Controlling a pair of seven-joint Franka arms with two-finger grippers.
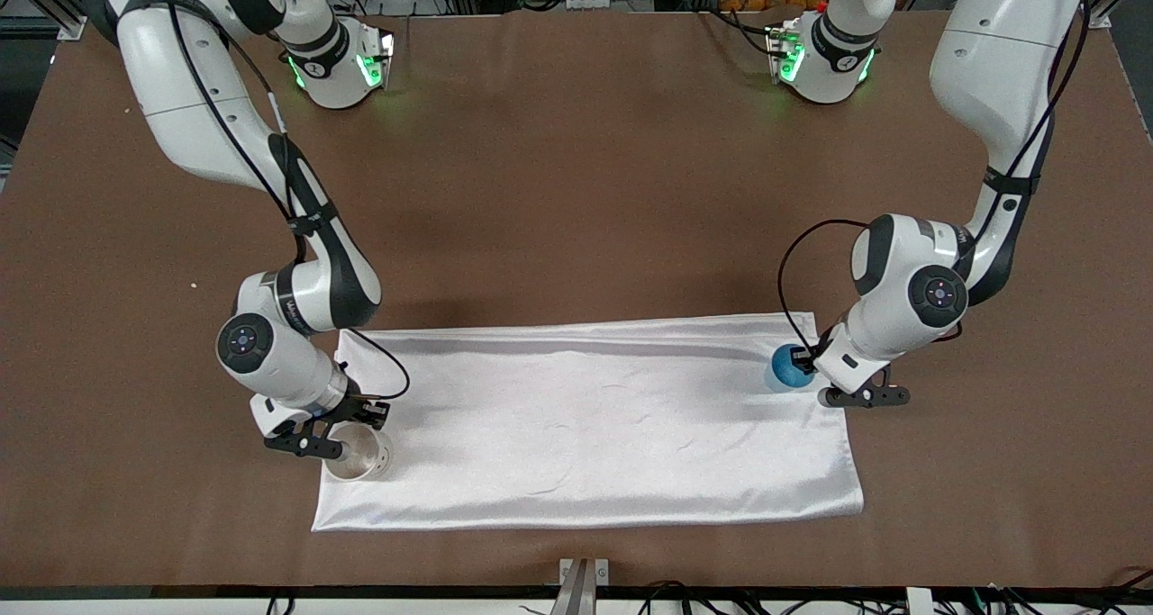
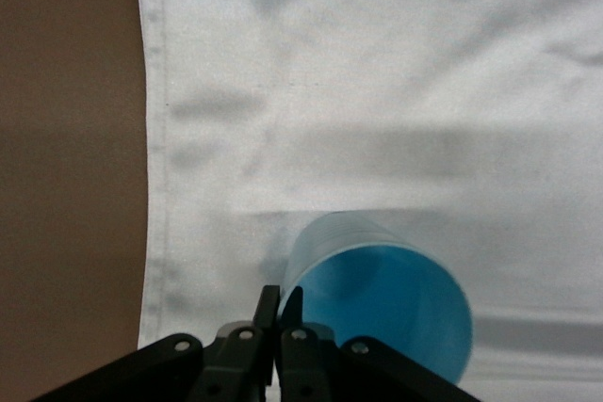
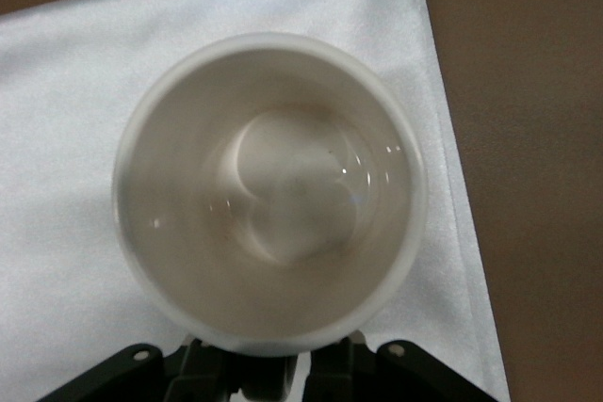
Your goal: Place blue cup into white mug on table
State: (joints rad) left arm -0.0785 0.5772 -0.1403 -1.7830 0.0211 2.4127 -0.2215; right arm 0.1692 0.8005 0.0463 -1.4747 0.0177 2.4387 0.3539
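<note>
The blue cup (image 1: 789, 368) stands on the white cloth's corner toward the left arm's end of the table (image 1: 576, 192). My left gripper (image 1: 804, 360) is shut on its rim; in the left wrist view one finger is inside the cup (image 2: 386, 313) and one outside, the gripper (image 2: 280, 300) pinching the wall. The white mug (image 1: 365, 457) stands on the cloth's corner toward the right arm's end. My right gripper (image 1: 338, 442) is low beside it. In the right wrist view the mug (image 3: 268, 195) is empty, and the gripper (image 3: 267, 369) is still closing at its rim.
A shiny white cloth (image 1: 585, 417) lies across the table's near middle, between the two cups. A metal bracket (image 1: 584, 583) sits at the table's near edge. Bare brown table lies around the cloth.
</note>
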